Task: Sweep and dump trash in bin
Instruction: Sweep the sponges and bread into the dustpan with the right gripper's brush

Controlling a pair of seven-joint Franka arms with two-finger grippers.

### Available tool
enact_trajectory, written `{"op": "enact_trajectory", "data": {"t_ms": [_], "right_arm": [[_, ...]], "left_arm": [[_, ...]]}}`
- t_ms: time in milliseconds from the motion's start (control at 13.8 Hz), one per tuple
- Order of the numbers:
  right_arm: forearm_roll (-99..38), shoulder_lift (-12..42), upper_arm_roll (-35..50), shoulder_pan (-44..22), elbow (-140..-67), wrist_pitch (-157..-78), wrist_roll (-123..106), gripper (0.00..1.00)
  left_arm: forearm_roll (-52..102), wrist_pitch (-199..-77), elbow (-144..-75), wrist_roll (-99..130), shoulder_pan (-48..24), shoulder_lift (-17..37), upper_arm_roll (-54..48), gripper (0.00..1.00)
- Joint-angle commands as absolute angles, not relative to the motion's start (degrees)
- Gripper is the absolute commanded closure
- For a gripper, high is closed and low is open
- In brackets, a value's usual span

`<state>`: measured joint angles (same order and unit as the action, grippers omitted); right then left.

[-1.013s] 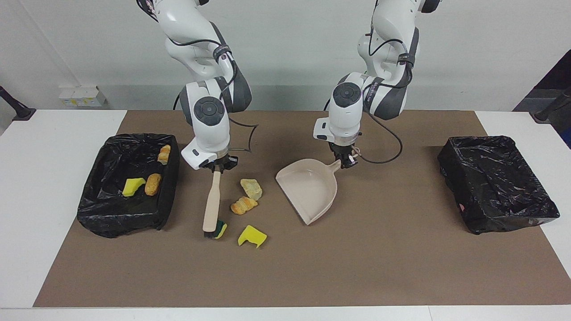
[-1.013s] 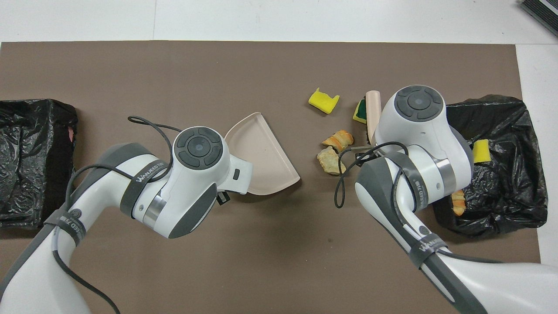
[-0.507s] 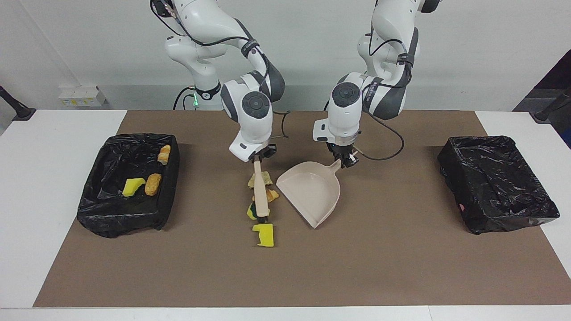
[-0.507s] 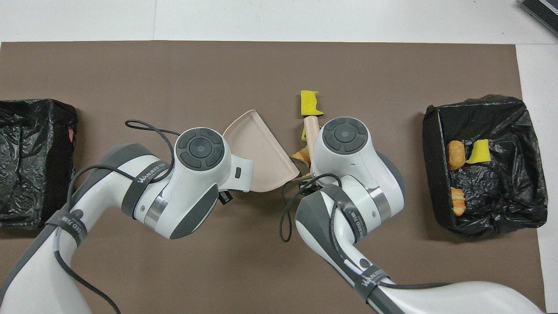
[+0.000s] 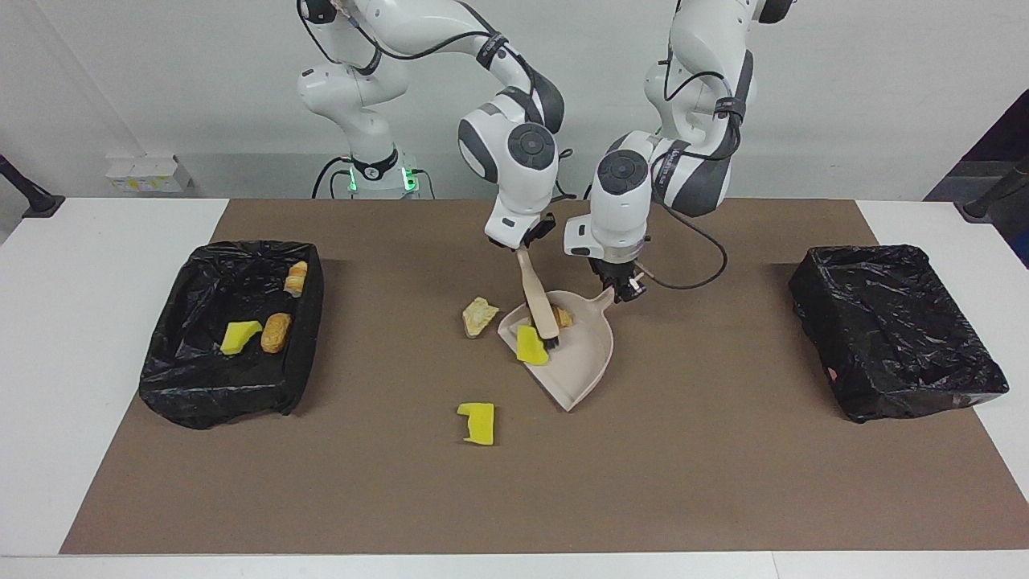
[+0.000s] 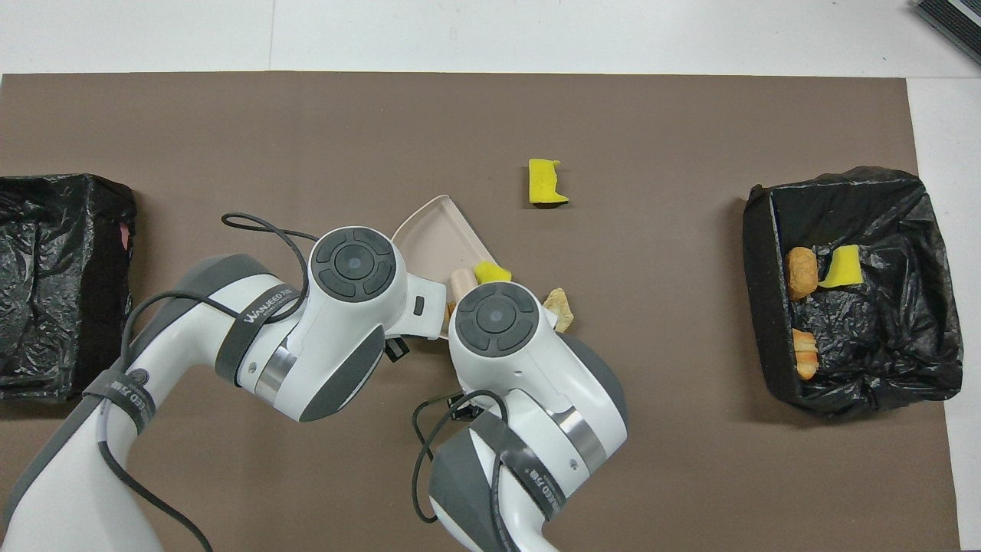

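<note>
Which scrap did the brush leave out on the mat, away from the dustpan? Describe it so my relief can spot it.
Start at the beige dustpan in the middle of the brown mat. Farther from the robots than its mouth, toward the right arm's end, a bright yellow sponge chunk lies alone. Unlike the pale crumbly piece beside the pan's rim, it is notched and touches nothing.

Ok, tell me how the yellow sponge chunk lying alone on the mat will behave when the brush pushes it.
The yellow sponge chunk is probably light, so it should slide easily. Its flat, blocky shape suggests it will skid, not roll. Being soft foam, it may squash or flip against the brush.
</note>
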<state>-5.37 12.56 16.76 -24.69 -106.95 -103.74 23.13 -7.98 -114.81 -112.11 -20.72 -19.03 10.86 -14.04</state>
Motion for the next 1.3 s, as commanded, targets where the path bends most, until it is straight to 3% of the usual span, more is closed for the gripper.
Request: {"op": "enact_trajectory", "data": {"t_ms": [0,362,651,869,1231], "right_arm": [[-7.03,8.45,16.79,-24.26,-108.98,-100.2,22.24,1.0],[-10.98,3.0,16.61,-20.23,-108.81,-94.67,18.03,1.0],[-11.43,2.02,16.17,-19.17,-109.07,-93.16,17.66,1.0],[-10.46,0.79,16.08,-12.94,-113.72,-94.04,17.49,1.0],[-1.5,-1.05,16.08,-8.28,-118.02,-94.22,16.79,1.0]], "left_arm": [[-8.17,-116.37,-113.38,-20.83,-19.34,9.67,-13.54,1.0],[-8.79,-113.57,-113.47,-30.23,-19.6,9.14,-13.27,1.0],[-9.05,-109.34,-113.12,-34.36,-19.6,8.88,-13.27,1.0],[-9.05,-106.54,-113.73,-37.25,-19.86,8.0,-13.53,1.0],[-8.96,-107.49,-113.82,-40.96,-20.48,7.91,-13.54,1.0]]}}
